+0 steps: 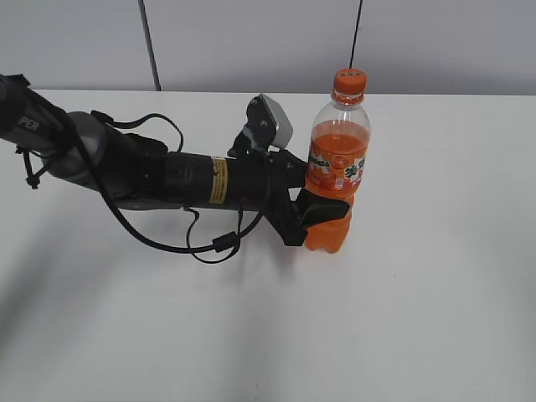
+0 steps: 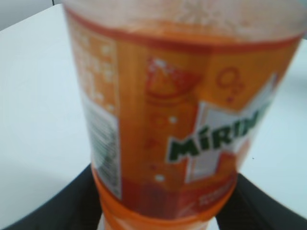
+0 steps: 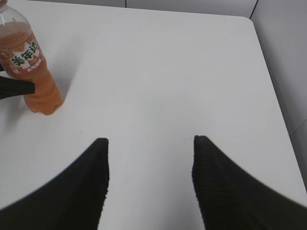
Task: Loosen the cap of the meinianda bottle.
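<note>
- Left end effector (image 1: 322,219) clamps the upright meinianda bottle (image 1: 337,163) at its waist on the white bench (image 1: 419,318).
- Cap (image 1: 349,83) sits on top.
- Right end effector (image 3: 149,143), jaws spread, holds nothing.

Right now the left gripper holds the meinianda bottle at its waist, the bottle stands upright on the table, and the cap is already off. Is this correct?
Not entirely. The cap is on the meinianda bottle, as the exterior view shows. The left gripper does hold its waist, and it stands upright on the table.
</note>
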### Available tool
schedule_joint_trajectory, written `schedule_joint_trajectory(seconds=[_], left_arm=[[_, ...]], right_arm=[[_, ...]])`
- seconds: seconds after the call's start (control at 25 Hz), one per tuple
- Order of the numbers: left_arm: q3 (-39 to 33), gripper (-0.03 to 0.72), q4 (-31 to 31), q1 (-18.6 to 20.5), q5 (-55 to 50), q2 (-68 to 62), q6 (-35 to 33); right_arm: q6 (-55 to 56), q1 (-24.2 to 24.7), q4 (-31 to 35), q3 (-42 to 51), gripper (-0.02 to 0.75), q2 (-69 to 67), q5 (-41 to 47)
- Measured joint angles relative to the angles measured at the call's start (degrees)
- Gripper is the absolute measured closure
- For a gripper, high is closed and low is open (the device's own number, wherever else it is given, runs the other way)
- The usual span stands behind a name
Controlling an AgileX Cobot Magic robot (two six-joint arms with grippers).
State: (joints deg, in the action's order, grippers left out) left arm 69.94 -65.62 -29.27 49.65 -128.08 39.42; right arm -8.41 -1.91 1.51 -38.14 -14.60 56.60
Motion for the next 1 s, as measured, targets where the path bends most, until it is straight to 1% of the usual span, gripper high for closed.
schedule_joint_trajectory(seconds=[0.16, 0.28, 0.64, 1.0], left_arm=[[0.00, 0.276, 0.00, 0.00, 0.00, 0.00, 0.00], [0.00, 0.276, 0.00, 0.00, 0.00, 0.00, 0.00], [0.00, 0.276, 0.00, 0.00, 0.05, 0.00, 0.00], [0.00, 0.276, 0.00, 0.00, 0.12, 0.00, 0.00]], right_arm=[[1.89, 0.00, 0.00, -5.77, 0.335, -8.75, 0.21], [2.89, 0.00, 0.00, -10.16, 0.339, -15.18, 2.00], [3.82, 0.00, 0.00, -20.90, 0.339, -33.64, 12.02], [5.37, 0.00, 0.00, -27.55, 0.339, -50.19, 12.95]])
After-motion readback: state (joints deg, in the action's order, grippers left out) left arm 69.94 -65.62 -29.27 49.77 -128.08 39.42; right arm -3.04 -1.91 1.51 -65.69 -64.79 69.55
